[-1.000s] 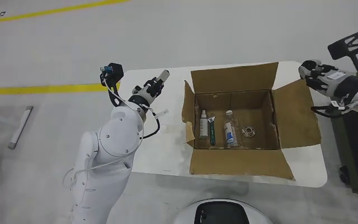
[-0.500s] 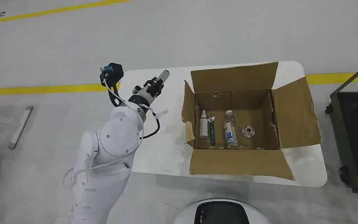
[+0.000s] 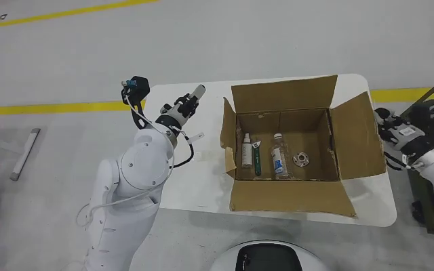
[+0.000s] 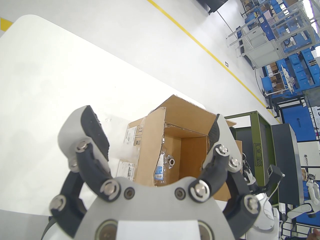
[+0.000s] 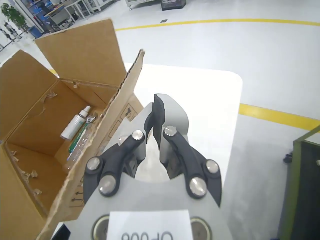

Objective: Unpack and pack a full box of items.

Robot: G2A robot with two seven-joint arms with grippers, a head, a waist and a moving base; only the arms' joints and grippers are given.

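Note:
An open cardboard box (image 3: pixel 352 146) stands on the white table (image 3: pixel 203 183). On its floor lie a small white spray bottle (image 3: pixel 246 150), a green-handled tool (image 3: pixel 256 158), a clear bottle (image 3: pixel 279 156) and a small metal ring part (image 3: pixel 301 160). My left gripper (image 3: pixel 195 95) hovers over the table left of the box, open and empty (image 4: pixel 155 131), facing the box (image 4: pixel 175 138). My right gripper (image 3: pixel 384 120) sits just off the table's right edge beside the box's right flap. It is shut with nothing held (image 5: pixel 156 112); the white bottle (image 5: pixel 75 123) and green tool (image 5: pixel 79 137) lie beyond the flap.
A green cart (image 3: pixel 422 177) stands on the floor right of the table, close to the right arm. The box's four flaps are folded outward. Bare table surface lies left of the box and along the front edge. A yellow line (image 3: pixel 61 107) crosses the floor.
The right arm was higher at the far right one second ago, went out of view, and now sits lower beside the box's right flap. The left arm and the box contents have not moved.

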